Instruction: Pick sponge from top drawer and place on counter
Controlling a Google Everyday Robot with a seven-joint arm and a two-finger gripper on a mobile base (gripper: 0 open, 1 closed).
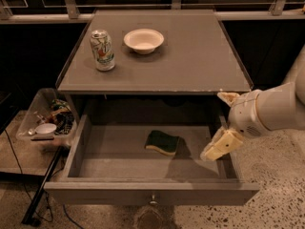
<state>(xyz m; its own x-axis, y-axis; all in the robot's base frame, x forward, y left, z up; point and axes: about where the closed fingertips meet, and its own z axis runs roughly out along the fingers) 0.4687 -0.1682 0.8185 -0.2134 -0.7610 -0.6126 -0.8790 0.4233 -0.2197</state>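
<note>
- Small flat sponge (pixel 163 142) with a dark green top, thin yellow base and wavy sides lies green side up on the floor of the open grey wooden top drawer (pixel 152 192), lower centre. Its long axis runs left to right, dipping slightly rightward.
- Cream two-finger gripper (pixel 214 126), fingers spread, sits at the drawer's right wall, apart from the sponge.
- Matte grey-brown square counter (pixel 195 56) lies above.

Your gripper (pixel 217 125) at the drawer's (pixel 119 194) right wall hides part of it. Its arm (pixel 281 109) runs off the right edge; the bin's (pixel 32 109) contents are unclear.
</note>
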